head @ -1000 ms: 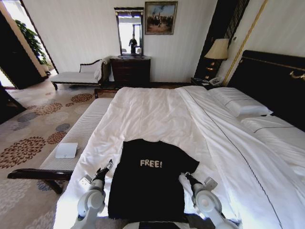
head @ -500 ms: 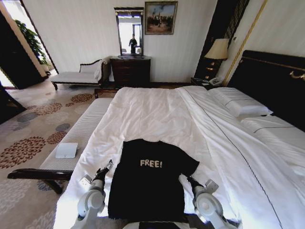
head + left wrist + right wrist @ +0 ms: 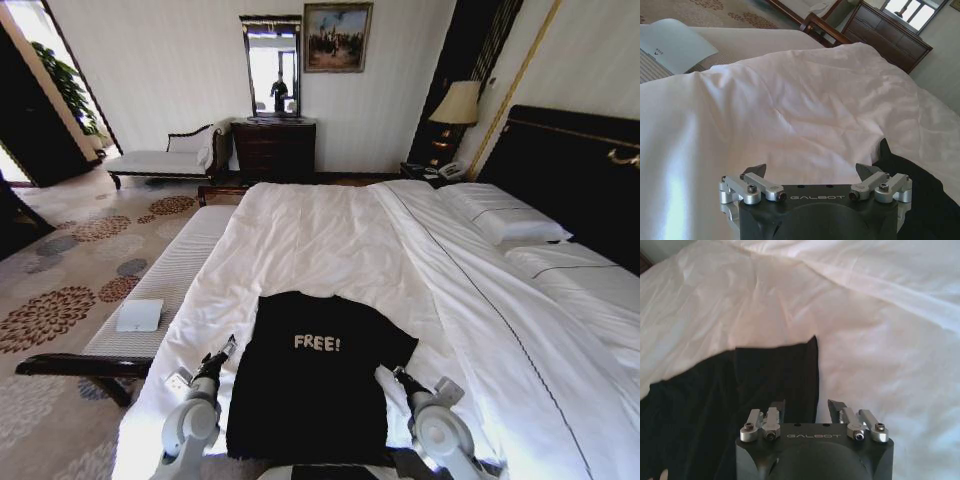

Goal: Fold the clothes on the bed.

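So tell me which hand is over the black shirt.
The right hand: its fingers straddle the sleeve edge of the black T-shirt. The left hand hangs over bare white duvet, with the shirt off to one side.

A black T-shirt [image 3: 312, 375] with white "FREE!" lettering is laid out flat near the front edge of the bed [image 3: 330, 240], small against all that white bedding. The left gripper [image 3: 226, 348] is seen just beside the shirt's left edge and the right gripper [image 3: 384, 372] at its right edge, by the sleeve. A bench [image 3: 170, 280] is parked along the bed's left side, with a small white card [image 3: 139, 315] left on it.
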